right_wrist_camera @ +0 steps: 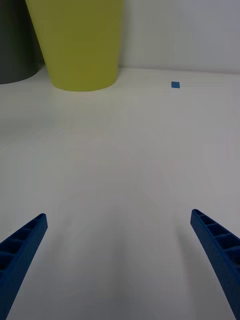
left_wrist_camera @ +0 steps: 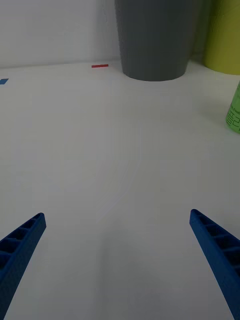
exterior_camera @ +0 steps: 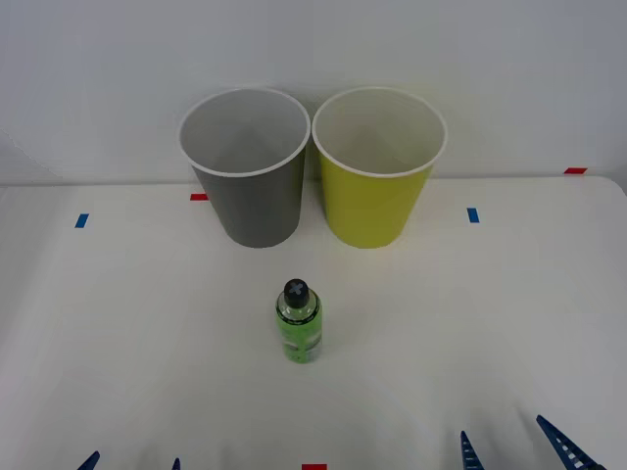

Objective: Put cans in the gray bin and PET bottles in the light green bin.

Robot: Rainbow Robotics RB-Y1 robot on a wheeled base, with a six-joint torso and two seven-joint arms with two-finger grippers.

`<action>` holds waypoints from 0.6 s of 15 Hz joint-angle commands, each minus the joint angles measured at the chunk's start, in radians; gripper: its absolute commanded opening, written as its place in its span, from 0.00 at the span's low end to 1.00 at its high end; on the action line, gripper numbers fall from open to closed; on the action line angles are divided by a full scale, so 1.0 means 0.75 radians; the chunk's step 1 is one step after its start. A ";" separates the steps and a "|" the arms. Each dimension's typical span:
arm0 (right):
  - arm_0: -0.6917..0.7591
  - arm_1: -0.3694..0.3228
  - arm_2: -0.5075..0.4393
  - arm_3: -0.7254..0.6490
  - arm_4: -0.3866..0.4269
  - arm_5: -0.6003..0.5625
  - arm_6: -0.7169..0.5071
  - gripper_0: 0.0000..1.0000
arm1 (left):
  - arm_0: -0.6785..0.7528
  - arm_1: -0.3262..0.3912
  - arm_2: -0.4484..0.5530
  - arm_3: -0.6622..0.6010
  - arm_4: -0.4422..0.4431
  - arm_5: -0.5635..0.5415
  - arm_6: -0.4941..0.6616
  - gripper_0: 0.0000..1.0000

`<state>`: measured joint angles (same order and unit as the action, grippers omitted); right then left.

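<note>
A small PET bottle point(exterior_camera: 299, 323) with green contents and a black cap stands upright in the middle of the white table, in front of the two bins; its side shows as the PET bottle point(left_wrist_camera: 233, 112) in the left wrist view. The gray bin point(exterior_camera: 246, 166) stands at the back, left of the light green bin point(exterior_camera: 378, 166), and the two nearly touch. My left gripper point(exterior_camera: 132, 462) is open at the near edge, left of the bottle. My right gripper point(exterior_camera: 514, 446) is open at the near edge, right of the bottle. No can shows.
Small blue tape marks point(exterior_camera: 81, 220) and red tape marks point(exterior_camera: 199, 197) lie on the table. A white wall stands close behind the bins. The gray bin point(left_wrist_camera: 152, 37) and the light green bin point(right_wrist_camera: 77, 42) stand ahead of the wrists across bare table.
</note>
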<state>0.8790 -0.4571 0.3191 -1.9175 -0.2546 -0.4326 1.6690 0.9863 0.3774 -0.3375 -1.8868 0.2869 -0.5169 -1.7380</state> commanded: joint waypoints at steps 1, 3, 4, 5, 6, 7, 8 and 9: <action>0.000 0.000 0.000 0.000 0.000 0.000 0.000 1.00 | 0.000 0.000 0.000 0.000 0.000 0.000 0.000 1.00; 0.000 0.000 0.000 0.000 0.000 0.000 0.000 1.00 | 0.000 0.000 0.000 0.000 0.000 0.000 0.000 1.00; 0.000 0.000 0.000 0.000 0.000 0.000 0.000 1.00 | 0.000 0.000 0.000 0.000 0.000 0.000 0.000 1.00; 0.000 0.000 0.000 0.000 0.000 0.000 0.000 1.00 | 0.000 0.000 0.000 0.000 0.000 0.000 0.000 1.00; 0.000 0.000 0.000 0.000 0.000 0.000 0.000 1.00 | 0.000 0.000 0.000 0.000 0.000 0.000 0.000 1.00; 0.000 0.000 0.000 0.000 0.000 0.000 0.000 1.00 | 0.000 0.000 0.000 0.000 0.000 0.000 0.000 1.00; 0.000 0.000 0.000 0.000 0.000 0.000 0.000 1.00 | 0.000 0.000 0.000 0.000 0.000 0.000 0.000 1.00; 0.000 0.000 0.000 0.000 0.000 0.000 0.000 1.00 | 0.000 0.000 0.000 0.000 0.000 0.000 0.000 1.00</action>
<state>0.8790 -0.4571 0.3191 -1.9175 -0.2546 -0.4326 1.6690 0.9863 0.3774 -0.3375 -1.8868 0.2869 -0.5169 -1.7380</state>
